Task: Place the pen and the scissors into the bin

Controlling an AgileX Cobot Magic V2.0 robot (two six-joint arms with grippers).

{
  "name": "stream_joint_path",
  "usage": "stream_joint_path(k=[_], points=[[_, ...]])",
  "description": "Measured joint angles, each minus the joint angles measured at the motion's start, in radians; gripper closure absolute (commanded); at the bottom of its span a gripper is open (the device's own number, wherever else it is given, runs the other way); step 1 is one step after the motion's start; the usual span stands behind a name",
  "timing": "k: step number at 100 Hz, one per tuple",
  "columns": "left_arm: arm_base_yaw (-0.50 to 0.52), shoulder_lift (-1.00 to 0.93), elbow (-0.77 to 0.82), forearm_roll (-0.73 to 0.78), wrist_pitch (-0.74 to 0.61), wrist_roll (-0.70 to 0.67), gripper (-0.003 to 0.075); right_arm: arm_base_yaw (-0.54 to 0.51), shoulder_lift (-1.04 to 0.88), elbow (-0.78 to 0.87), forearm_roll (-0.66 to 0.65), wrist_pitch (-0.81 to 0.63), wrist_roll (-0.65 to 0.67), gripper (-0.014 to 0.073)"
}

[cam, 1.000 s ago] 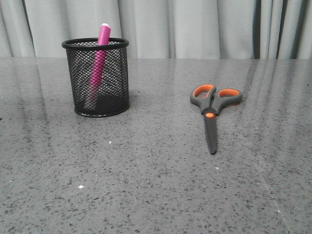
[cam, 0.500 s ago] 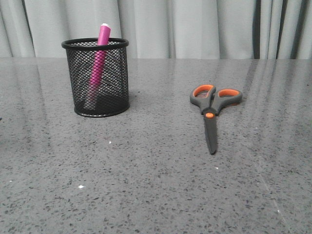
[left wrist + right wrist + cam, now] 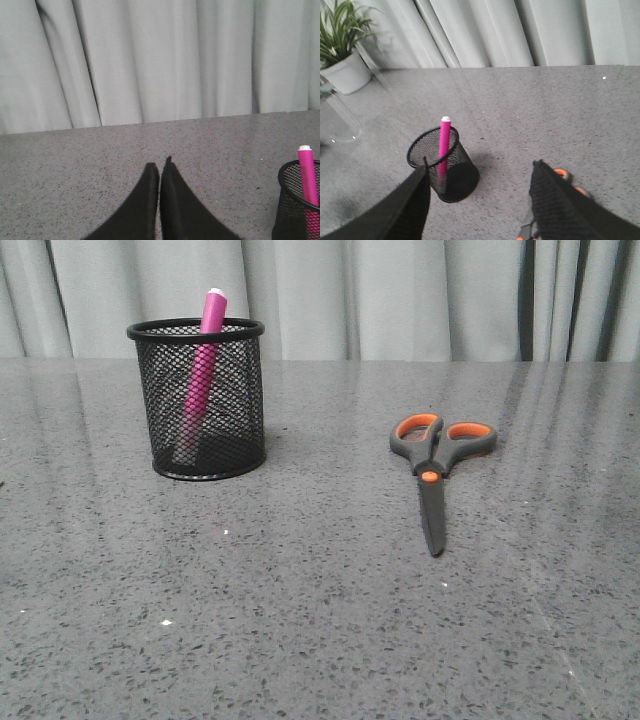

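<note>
On the counter [image 3: 320, 620], pen [image 3: 203, 370] stands in bin [image 3: 205, 400]; scissors [image 3: 435, 465] lie flat, well apart to its right. Left pincer [image 3: 160, 172] clenched, empty. Right pincer [image 3: 480, 175] released above scissors.

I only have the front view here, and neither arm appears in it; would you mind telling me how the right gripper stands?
Observer: The right gripper is open, its fingers spread wide above the table.
Operator: Thank you. What lies under it?
Observer: In its wrist view the scissors peek out beside one finger, and the bin holding the pen sits between the fingers, farther off.
Operator: And the left gripper?
Observer: The left gripper is shut and empty, with the bin at the edge of its view.
</note>
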Motion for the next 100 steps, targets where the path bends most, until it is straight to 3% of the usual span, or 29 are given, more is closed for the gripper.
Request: stream_joint_path(k=[29, 60, 78, 100], points=[[0.000, 0.000, 0.000, 0.000, 0.000, -0.002, 0.0742, 0.000, 0.095, -0.068, 0.010, 0.105, 0.023, 0.0203], [0.000, 0.000, 0.000, 0.000, 0.000, -0.002, 0.0742, 0.008, 0.186, -0.327, -0.397, 0.222, 0.374, 0.0211], [0.000, 0.000, 0.000, 0.000, 0.000, -0.002, 0.0742, 0.099, 0.226, -0.428, -0.539, 0.296, 0.474, 0.0299], [0.000, 0.000, 0.000, 0.000, 0.006, -0.002, 0.0742, 0.236, 0.251, -0.482, -0.740, 0.306, 0.600, 0.0302]])
